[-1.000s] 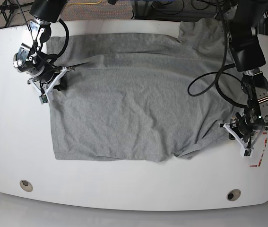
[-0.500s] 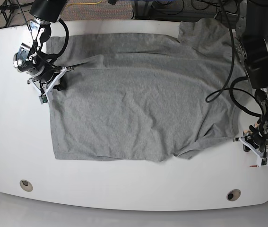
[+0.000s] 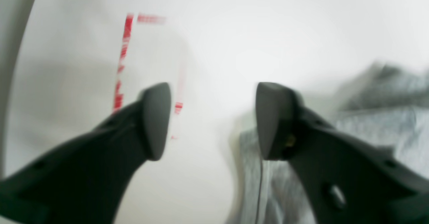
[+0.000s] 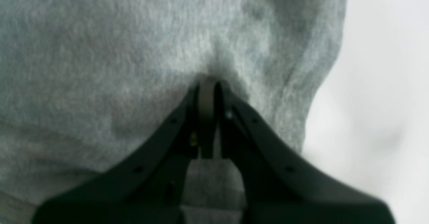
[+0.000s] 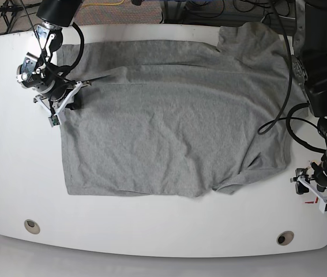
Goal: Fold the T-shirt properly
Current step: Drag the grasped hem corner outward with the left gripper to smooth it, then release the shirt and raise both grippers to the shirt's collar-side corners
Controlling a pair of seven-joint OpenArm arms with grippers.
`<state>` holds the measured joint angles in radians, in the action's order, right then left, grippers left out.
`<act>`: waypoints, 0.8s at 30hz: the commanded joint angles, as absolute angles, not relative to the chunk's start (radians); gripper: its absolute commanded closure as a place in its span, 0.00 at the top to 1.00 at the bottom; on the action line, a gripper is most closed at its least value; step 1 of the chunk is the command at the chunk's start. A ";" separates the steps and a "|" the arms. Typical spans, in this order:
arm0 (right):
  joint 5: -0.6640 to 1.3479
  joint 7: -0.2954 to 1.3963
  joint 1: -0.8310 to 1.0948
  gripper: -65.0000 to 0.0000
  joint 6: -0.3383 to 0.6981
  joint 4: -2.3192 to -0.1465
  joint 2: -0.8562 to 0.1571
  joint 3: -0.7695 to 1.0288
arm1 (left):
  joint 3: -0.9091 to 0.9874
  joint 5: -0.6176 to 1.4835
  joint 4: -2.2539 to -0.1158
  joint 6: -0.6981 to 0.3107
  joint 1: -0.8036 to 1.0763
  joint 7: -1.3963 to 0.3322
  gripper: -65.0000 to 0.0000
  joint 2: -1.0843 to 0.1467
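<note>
Here the T-shirt is spread flat across the white tabletop, plain grey side up, with one sleeve reaching toward the far edge and its lower hem lying toward the near side. The right tool is clenched on a pinch of grey fabric at the shirt's edge, the cloth being puckered around the closed tips in the right wrist view. In the base view this tool is seen at the shirt's upper corner on that view's left. The left tool is released, its jaws standing apart with nothing between them, above bare tabletop just beside the shirt's edge. Red marks are seen on the tabletop nearby.
</note>
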<state>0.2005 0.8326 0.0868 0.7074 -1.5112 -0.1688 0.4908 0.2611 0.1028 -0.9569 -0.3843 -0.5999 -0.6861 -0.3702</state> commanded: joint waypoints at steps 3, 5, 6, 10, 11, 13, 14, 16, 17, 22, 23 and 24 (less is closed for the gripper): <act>0.154 0.897 0.097 0.06 0.698 -1.573 -0.176 0.492 | 0.265 0.214 -1.188 -0.449 -0.519 -0.811 0.70 -0.386; 0.154 0.898 0.108 0.14 0.698 -1.603 -0.176 0.492 | 0.265 0.268 -1.297 -0.460 -0.453 -0.851 0.71 -0.386; 0.154 0.898 0.110 0.18 0.698 -1.613 -0.176 0.492 | 0.265 0.282 -1.330 -0.458 -0.433 -0.858 0.71 -0.386; 0.151 0.898 0.122 0.49 0.698 -1.695 -0.145 0.493 | 0.277 0.348 -1.512 -0.456 -0.302 -0.905 0.71 -0.386; 0.151 0.898 0.122 0.52 0.698 -1.705 -0.142 0.496 | 0.283 0.351 -1.529 -0.456 -0.288 -0.909 0.71 -0.386; 0.150 0.900 0.131 0.64 0.698 -1.748 -0.124 0.519 | 0.314 0.366 -1.600 -0.458 -0.231 -0.932 0.71 -0.386; 0.153 0.906 0.139 0.70 0.698 -1.768 -0.116 0.532 | 0.331 0.375 -1.632 -0.460 -0.205 -0.951 0.71 -0.384; 0.154 0.921 0.147 0.76 0.698 -1.799 -0.105 0.549 | 0.360 0.392 -1.678 -0.461 -0.165 -0.981 0.71 -0.384; 0.154 0.934 0.150 0.78 0.698 -1.814 -0.101 0.558 | 0.372 0.403 -1.701 -0.461 -0.147 -0.998 0.71 -0.384; 0.154 1.001 0.163 0.80 0.698 -1.905 -0.068 0.608 | 0.429 0.478 -1.801 -0.461 -0.045 -1.067 0.71 -0.383; 0.154 1.026 0.180 0.80 0.698 -1.937 -0.056 0.627 | 0.450 0.501 -1.834 -0.461 -0.007 -1.084 0.70 -0.383; 0.154 1.035 0.188 0.80 0.698 -1.951 -0.048 0.636 | 0.458 0.510 -1.847 -0.461 0.012 -1.090 0.70 -0.383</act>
<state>0.1394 1.0195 0.1707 0.6991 -1.8816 -0.0601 0.6109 0.4362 0.4652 -1.7912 -0.4595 -0.0154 -1.0855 -0.3702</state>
